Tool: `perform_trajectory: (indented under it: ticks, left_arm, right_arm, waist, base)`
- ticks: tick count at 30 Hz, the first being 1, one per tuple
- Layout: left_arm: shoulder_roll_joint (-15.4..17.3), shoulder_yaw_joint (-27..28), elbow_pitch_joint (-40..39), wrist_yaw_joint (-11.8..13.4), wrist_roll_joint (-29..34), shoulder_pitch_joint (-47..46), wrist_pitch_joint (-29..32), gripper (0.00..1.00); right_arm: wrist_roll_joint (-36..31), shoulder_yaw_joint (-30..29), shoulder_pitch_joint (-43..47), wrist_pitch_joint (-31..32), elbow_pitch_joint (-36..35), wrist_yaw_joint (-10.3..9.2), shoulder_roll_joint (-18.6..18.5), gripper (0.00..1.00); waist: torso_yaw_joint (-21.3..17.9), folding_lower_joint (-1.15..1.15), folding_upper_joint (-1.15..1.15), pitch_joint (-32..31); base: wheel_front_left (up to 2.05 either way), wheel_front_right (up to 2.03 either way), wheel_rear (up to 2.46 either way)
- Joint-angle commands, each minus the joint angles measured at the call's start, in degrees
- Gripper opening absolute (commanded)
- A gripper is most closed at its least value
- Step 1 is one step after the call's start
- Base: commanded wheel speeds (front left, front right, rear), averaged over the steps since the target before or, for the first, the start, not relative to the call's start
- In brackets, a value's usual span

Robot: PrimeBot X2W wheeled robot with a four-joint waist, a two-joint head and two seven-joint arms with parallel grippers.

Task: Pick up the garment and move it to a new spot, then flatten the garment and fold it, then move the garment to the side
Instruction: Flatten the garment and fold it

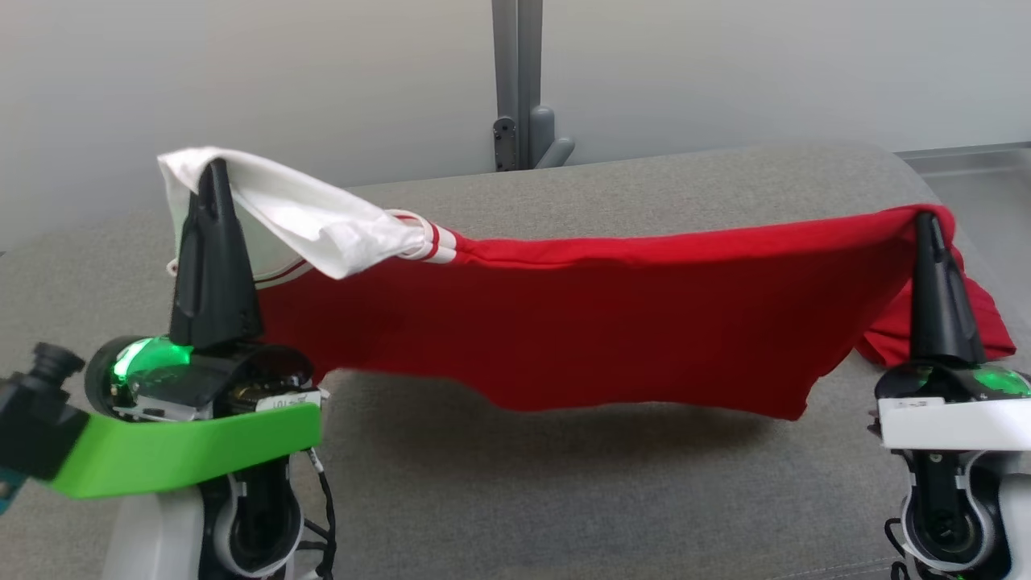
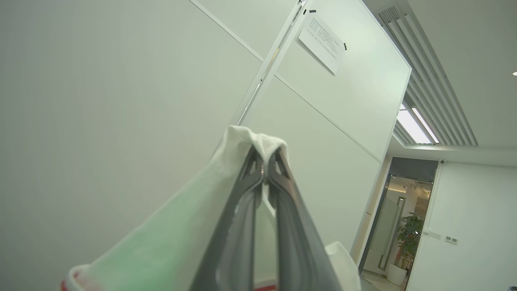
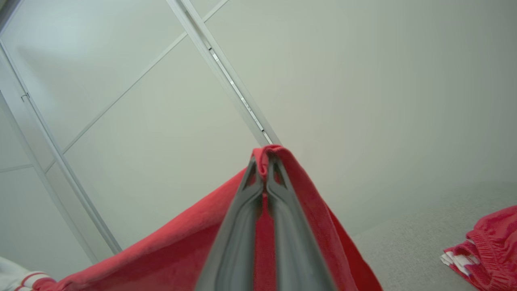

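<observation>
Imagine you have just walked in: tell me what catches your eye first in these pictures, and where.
A red garment hangs stretched across the middle, over a grey surface. The left gripper pinches its white end at upper left; the right gripper pinches its red edge at far right.

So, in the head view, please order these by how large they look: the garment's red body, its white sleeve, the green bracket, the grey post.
1. red body, the largest.
2. white sleeve and green bracket look alike; the bracket is nearer the camera, so unranked.
3. grey post, the smallest.
</observation>
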Motion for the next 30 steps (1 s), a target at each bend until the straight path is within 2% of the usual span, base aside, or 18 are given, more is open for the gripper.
perform_trajectory:
  ticks: [1, 8, 14, 18, 22, 27, 30]
  left_arm:
    - [0.48, 0.18, -1.65, 0.36, 0.05, -0.98, 0.45, 0.00]
    - [1.80, -0.17, -13.02, 2.23, -0.32, -3.01, 4.95, 0.00]
    - [2.79, -0.84, -14.24, 3.17, -0.63, -5.38, 8.35, 0.00]
    - [3.18, -0.83, -10.51, 2.61, -1.23, -9.07, 9.70, 0.00]
    - [4.00, -0.07, -4.31, 1.24, -1.84, -16.82, 10.90, 0.00]
    - [5.06, 1.14, 7.08, 0.09, -1.33, -33.94, 13.02, 0.00]
    - [5.72, 2.28, 16.87, 0.39, 0.14, -46.94, 13.19, 0.00]
  right_arm:
    - [0.86, -0.54, 0.78, 0.55, -1.70, 0.01, -0.08, 0.00]
    - [3.98, -4.32, 2.52, 4.88, -13.08, 0.01, 0.22, 0.00]
    - [5.17, -6.71, 3.15, 8.49, -16.43, 0.01, 0.39, 0.00]
    - [5.91, -6.84, -0.19, 9.86, -13.99, 0.01, 0.41, 0.00]
    - [4.76, -6.23, -8.56, 11.72, -8.89, 0.01, 0.36, 0.00]
    - [1.01, -5.94, -27.96, 13.56, 1.11, 0.01, 0.39, 0.00]
    - [-3.55, -4.67, -42.71, 13.04, 10.51, 0.01, 0.27, 0.00]
  waist:
    - [-1.21, 0.00, 0.00, -0.23]
    - [-2.51, 0.00, 0.00, 0.19]
    - [-2.55, 0.00, 0.00, 2.06]
    - [-2.17, 0.00, 0.00, 6.05]
    - [-1.92, 0.00, 0.00, 11.64]
    - [-1.32, 0.00, 0.00, 19.88]
    - [-1.60, 0.00, 0.00, 24.37]
  base:
    - [0.00, 0.00, 0.00]
    - [0.00, 0.00, 0.00]
    - [0.00, 0.00, 0.00]
    - [0.00, 0.00, 0.00]
    - [0.00, 0.00, 0.00]
    - [0.00, 0.00, 0.00]
    - [0.00, 0.00, 0.00]
